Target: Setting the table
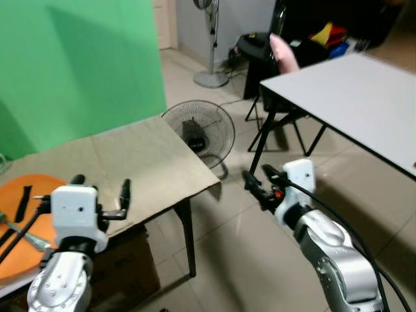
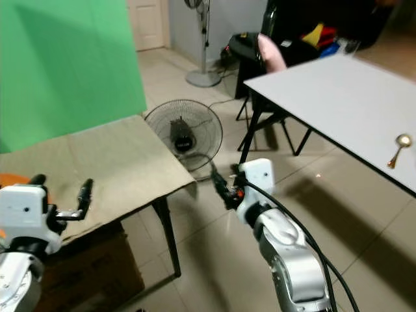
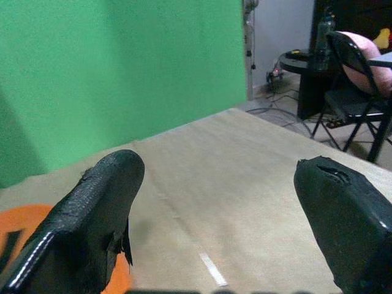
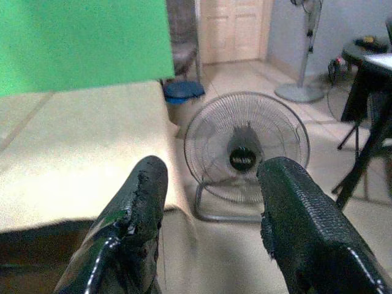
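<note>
From the left eye we see the left claw (image 1: 101,194) hanging over the near edge of a low desk covered in tan cardboard (image 1: 130,159), its two black fingers spread with nothing between them. At the desk's left end lies a round orange plate (image 1: 23,224) with dark utensils on it; we cannot tell what kind they are. The right claw (image 1: 255,181) sits above the tiled floor (image 1: 227,247), between that desk and a white rectangular desk on black folding legs (image 1: 351,97). A black round floor fan (image 1: 198,133) stands beside the cardboard desk's corner.

From the right eye we find a small gold metal spoon (image 2: 398,148) lying alone near the right edge of the white desk, bowl end away from us, well apart from both claws.

Through the left wrist camera, the left claw's fingers (image 3: 101,208) stand wide apart over the cardboard surface, the orange plate's edge just by one finger.

Through the right wrist camera, the right claw's fingers (image 4: 138,208) are parted and empty, pointing toward the floor fan.
</note>
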Motion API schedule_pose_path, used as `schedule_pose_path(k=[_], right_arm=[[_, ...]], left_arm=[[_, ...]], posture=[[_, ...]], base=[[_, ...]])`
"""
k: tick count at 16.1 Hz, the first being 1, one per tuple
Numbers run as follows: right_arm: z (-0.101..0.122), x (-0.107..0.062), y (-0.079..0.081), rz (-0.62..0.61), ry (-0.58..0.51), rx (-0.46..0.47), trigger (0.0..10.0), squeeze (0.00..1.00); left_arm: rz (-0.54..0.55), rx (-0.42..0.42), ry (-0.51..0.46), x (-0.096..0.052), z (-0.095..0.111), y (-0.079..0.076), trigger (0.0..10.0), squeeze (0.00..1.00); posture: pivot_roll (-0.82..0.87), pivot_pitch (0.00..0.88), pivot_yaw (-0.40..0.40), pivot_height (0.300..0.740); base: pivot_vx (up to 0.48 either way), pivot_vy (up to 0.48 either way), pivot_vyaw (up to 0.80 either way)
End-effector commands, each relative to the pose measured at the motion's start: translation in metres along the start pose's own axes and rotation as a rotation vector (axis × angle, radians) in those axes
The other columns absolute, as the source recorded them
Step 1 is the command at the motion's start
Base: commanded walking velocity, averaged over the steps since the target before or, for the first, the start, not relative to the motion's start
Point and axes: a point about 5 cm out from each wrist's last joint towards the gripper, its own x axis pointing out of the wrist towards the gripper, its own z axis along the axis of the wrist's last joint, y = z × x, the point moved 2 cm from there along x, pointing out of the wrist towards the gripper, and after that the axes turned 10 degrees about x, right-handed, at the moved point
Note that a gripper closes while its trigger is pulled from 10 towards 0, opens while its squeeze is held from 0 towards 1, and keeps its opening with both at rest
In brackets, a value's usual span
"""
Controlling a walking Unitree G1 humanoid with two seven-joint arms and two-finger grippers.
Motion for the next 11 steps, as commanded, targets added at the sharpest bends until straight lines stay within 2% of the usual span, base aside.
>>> schedule_pose_path(k=[1,3,7,11], right_arm=[[0.0,-0.002,-0.007,-0.022,0.004,-0.011,10.0,0.0],[0.0,-0.002,-0.005,-0.002,0.007,0.001,10.0,0.0],[0.002,-0.001,0.009,0.112,0.018,-0.006,10.0,0.0],[-0.003,-0.002,0.016,0.182,0.046,-0.009,10.0,0.0]], left_arm=[[0.0,0.003,-0.012,-0.001,0.004,-0.002,10.0,0.0],[0.005,0.001,-0.02,-0.002,0.006,-0.002,10.0,0.0],[0.012,-0.024,-0.057,0.001,0.014,-0.004,10.0,0.0],[0.013,-0.038,-0.053,-0.003,0.013,-0.004,10.0,0.0]], posture=[[0.02,0.0,0.026,0.74],[0.02,0.0,0.026,0.74],[0.02,0.0,0.027,0.74],[0.03,0.0,0.021,0.74]], base=[[0.0,0.334,0.0],[0.0,0.0,0.0],[0.0,0.0,0.0],[0.0,0.0,0.8]])
